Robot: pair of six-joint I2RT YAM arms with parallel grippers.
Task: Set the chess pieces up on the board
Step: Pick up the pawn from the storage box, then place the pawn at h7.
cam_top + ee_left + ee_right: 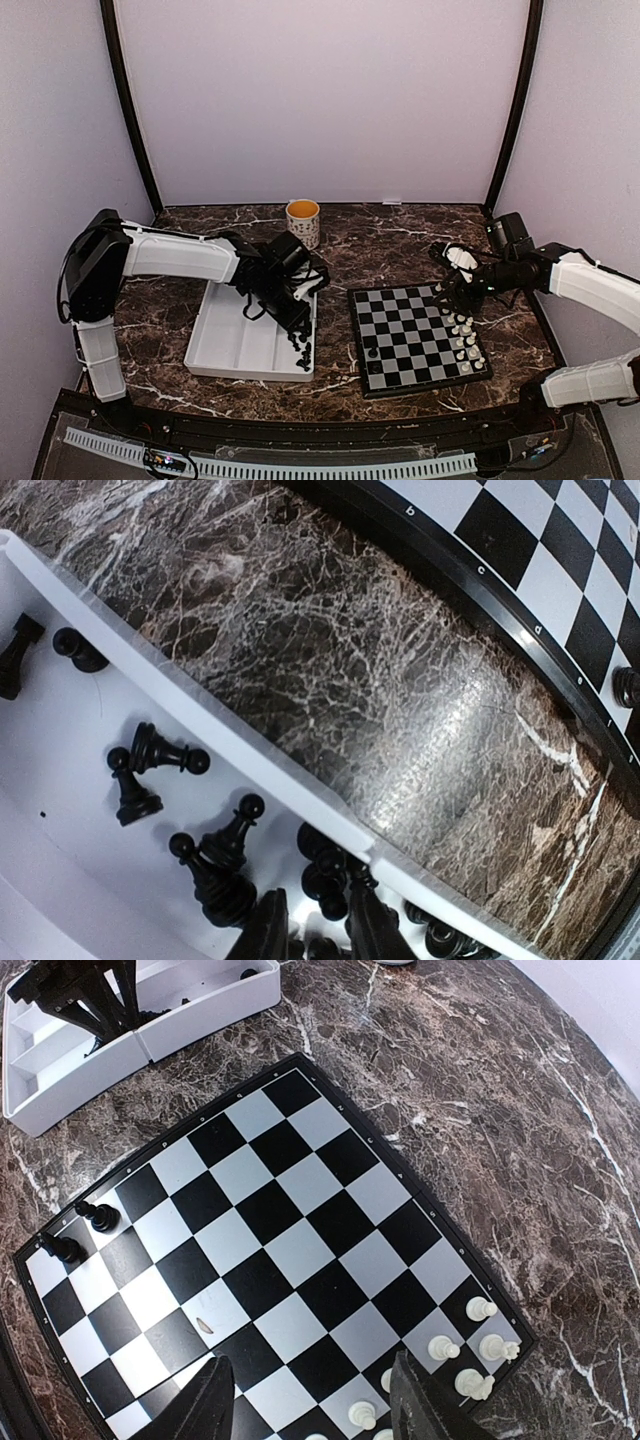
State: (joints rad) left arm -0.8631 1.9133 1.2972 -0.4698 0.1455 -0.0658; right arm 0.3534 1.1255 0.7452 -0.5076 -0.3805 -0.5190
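- Black pieces (215, 865) lay heaped in the white tray (250, 770). The left hand (316, 890) sat nearly closed among them, and I could not tell whether it gripped one.
- The right hand (310, 1357), spread wide and empty, hovered over the board (270, 1210), which held two black chessmen (97, 1216) and at least five white chessmen (442, 1347).
- One mug (303, 222) stood behind on the bench (420, 225).

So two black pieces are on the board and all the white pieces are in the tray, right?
No. The white pieces stand on the board too, along the edge opposite the two black pieces, as the right wrist view shows. Only black ones show in the tray.
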